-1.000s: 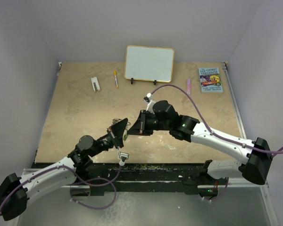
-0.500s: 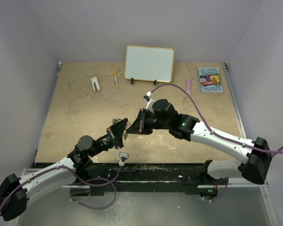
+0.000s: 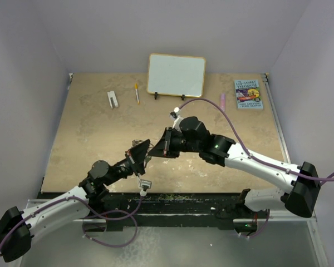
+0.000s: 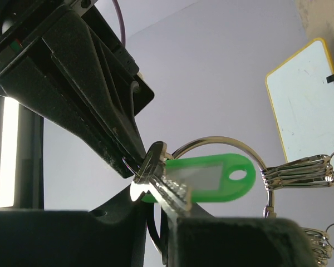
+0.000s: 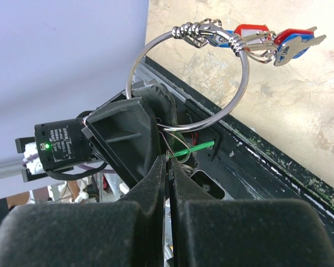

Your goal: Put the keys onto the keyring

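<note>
My left gripper is shut on the large metal keyring, beside a silver key with a green tag; the ring's wire is between its fingers. The keyring arcs behind the tag, with bundles of keys hanging on it. My right gripper is shut on thin ring wire at the key's head, tip to tip with the left gripper. The keyring carries red and blue tagged keys. In the top view both grippers, left and right, meet above the table's near middle.
A white framed board stands at the back. A yellow pen and a small white object lie to its left. A pink object and a book lie at the back right. A black rail runs along the near edge.
Both grippers have hardly moved, still joined at the key and ring. Nothing was let go.
</note>
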You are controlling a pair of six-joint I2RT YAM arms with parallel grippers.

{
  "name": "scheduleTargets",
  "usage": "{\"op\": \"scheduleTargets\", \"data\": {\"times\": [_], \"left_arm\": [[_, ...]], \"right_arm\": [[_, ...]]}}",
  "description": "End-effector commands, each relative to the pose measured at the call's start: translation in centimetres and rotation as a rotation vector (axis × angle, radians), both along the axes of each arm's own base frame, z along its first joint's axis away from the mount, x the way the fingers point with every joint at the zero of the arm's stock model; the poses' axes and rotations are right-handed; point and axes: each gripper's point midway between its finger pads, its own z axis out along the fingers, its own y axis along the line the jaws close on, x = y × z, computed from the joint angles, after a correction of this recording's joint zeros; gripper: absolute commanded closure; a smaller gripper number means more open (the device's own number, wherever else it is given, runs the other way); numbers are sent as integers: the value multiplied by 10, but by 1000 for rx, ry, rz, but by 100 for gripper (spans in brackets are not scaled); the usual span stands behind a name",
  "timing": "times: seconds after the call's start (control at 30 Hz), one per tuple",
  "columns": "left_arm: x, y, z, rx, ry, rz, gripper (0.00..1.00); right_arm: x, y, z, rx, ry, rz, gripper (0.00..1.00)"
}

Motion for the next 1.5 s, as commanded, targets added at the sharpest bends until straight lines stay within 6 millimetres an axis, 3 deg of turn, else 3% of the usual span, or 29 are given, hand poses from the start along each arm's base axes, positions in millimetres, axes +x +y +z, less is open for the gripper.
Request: {"op": "scheduleTargets", "data": {"times": [0.0, 0.53, 0.93, 1.47], "left_arm": [[-12, 1, 30, -61, -104, -32, 96], [-12, 0, 35, -68, -112, -33, 96], [-11, -2, 35, -61, -116, -34, 96], [-6, -2, 37, -60, -107, -12, 96]], "right_arm": [[12, 4, 33, 71, -62, -48, 100], [17, -3, 18, 23, -39, -84, 100], [31, -10, -3, -127, -54, -125, 100], [18, -1, -19, -227, -34, -84, 100]]}}
